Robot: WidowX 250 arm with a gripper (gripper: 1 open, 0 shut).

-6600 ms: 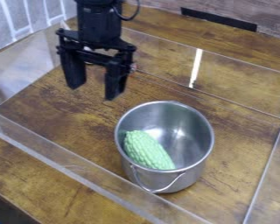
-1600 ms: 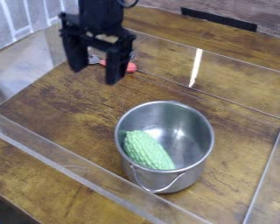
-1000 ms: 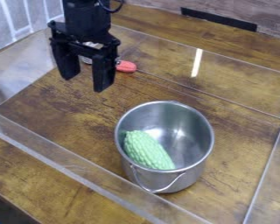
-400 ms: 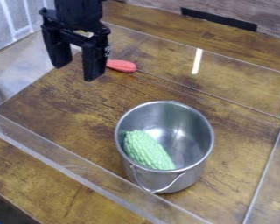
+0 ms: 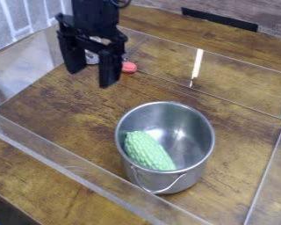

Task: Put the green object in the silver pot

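Note:
The green object (image 5: 147, 150), light green and bumpy, lies inside the silver pot (image 5: 197, 123) against its left inner wall. The pot stands right of centre on the wooden table, its wire handle hanging at the front. My black gripper (image 5: 91, 70) hangs above the table at the upper left, well apart from the pot. Its two fingers point down and stand open with nothing between them.
A small red object (image 5: 129, 66) lies on the wood just right of my gripper, partly hidden by it. Clear plastic walls (image 5: 61, 167) enclose the wooden table (image 5: 61, 114) at the front, left and back.
My gripper has swung back to the right after drifting left, and now covers part of the red object. The pot and green object have stayed put.

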